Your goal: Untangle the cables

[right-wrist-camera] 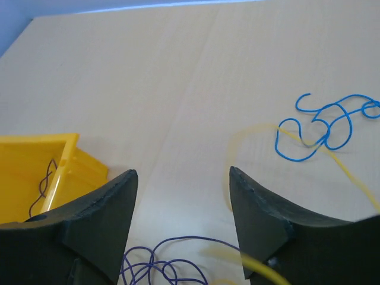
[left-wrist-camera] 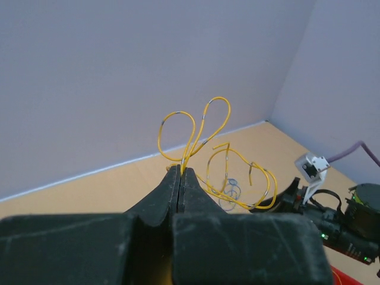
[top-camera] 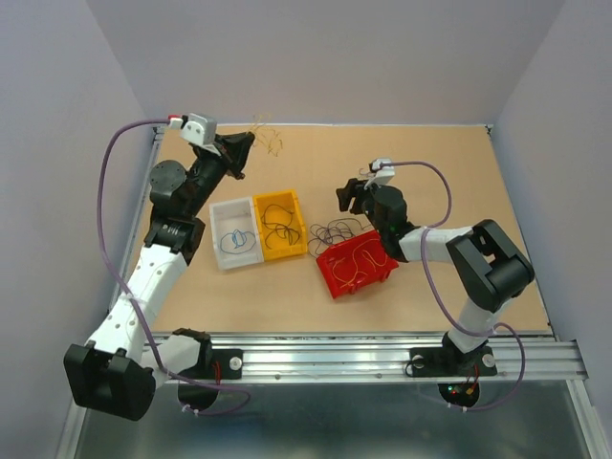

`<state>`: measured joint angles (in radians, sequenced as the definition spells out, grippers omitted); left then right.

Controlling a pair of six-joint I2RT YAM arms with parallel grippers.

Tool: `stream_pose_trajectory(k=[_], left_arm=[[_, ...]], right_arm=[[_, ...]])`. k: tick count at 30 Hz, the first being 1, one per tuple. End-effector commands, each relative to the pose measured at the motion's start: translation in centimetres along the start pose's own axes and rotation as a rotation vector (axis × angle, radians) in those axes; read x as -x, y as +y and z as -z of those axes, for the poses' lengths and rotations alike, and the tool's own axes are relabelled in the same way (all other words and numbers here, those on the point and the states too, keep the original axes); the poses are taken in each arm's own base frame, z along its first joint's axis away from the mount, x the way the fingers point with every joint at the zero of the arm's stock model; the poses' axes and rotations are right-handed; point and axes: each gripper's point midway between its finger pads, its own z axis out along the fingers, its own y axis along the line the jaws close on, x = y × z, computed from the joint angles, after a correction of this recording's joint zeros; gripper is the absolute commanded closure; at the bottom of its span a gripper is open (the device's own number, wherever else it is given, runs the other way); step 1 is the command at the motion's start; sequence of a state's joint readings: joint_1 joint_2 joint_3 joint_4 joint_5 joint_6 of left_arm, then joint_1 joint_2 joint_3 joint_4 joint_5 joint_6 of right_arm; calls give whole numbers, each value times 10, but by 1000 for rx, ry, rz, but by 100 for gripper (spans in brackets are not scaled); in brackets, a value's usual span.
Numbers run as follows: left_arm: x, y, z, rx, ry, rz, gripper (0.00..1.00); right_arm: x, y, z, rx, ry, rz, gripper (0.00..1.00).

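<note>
Table [top-camera: 449, 163] bears three bins [top-camera: 229, 212] and loose cables [top-camera: 337, 229].

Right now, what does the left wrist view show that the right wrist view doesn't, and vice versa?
Left wrist only: the left gripper shut on the yellow cable, loops standing above its fingertips, wall behind. Right wrist only: the right gripper open and empty, a yellow bin at left, dark cable loops on the table. Both: the table and yellow cable, blurred in the right wrist view.
</note>
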<state>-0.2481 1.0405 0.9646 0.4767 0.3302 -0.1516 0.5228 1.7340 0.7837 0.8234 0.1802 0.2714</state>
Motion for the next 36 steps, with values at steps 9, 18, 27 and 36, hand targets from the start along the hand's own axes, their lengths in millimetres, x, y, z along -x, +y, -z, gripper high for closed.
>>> stream_pose_trajectory(k=[9,18,27,36], left_arm=[[-69,-119,-25,-453,145,-116,100],[-124,-201,2,-677,240,-321,100],[-204,-221,-6,-715,454,-405,100],[-285,-229,-2,-754,716,-490,87]], right_arm=[[34,-4,35,-100,70,-31,19],[61,-51,92,-296,-25,-116,19],[96,-101,172,-521,-205,-142,19],[97,-102,187,-522,-178,-113,17]])
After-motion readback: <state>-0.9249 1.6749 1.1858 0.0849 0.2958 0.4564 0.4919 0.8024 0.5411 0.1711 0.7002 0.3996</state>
